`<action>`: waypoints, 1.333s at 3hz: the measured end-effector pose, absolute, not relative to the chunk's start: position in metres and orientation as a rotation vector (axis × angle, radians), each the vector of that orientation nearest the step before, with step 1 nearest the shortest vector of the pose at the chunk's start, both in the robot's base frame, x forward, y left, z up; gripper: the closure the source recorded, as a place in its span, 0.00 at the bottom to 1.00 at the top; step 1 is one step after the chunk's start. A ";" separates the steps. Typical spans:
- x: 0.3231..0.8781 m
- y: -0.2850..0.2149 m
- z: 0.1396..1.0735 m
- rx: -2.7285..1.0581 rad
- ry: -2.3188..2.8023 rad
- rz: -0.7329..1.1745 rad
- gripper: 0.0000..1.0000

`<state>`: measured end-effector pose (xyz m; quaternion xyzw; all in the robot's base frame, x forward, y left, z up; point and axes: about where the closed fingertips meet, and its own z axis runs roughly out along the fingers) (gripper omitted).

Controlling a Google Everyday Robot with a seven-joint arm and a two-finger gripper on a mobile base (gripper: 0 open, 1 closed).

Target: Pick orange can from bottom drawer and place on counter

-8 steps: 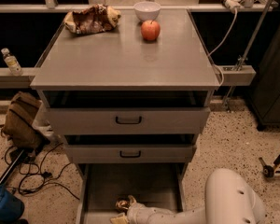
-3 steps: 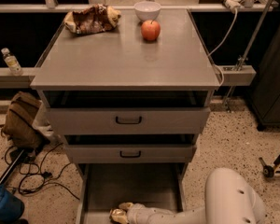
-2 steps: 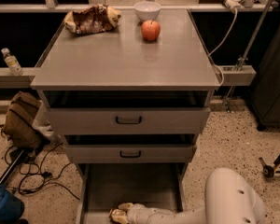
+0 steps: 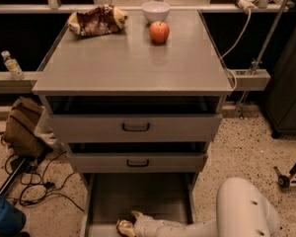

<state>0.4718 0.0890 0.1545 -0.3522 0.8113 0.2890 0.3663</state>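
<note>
Down at the front edge of the bottom drawer, left of centre, the gripper sits right against the orange can — it is open, not closed on it. A dented, shiny can may slip from a shallow hold, and a straight lift could knock it against the middle drawer jutting above — well short of the counter.

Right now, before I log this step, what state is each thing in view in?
bottom drawer: pulled open.
orange can: lying at that drawer's front.
end effector: down in the bottom drawer, at the can.
apple: whole, standing on the counter.
bowl: upright.
snack bag: crumpled.
top drawer: partly open.
middle drawer: partly open.
</note>
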 end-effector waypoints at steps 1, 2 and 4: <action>0.472 0.089 0.155 -0.905 2.085 0.743 0.00; 0.472 0.089 0.155 -0.905 2.085 0.743 0.00; 0.476 0.091 0.139 -1.020 2.153 0.665 0.00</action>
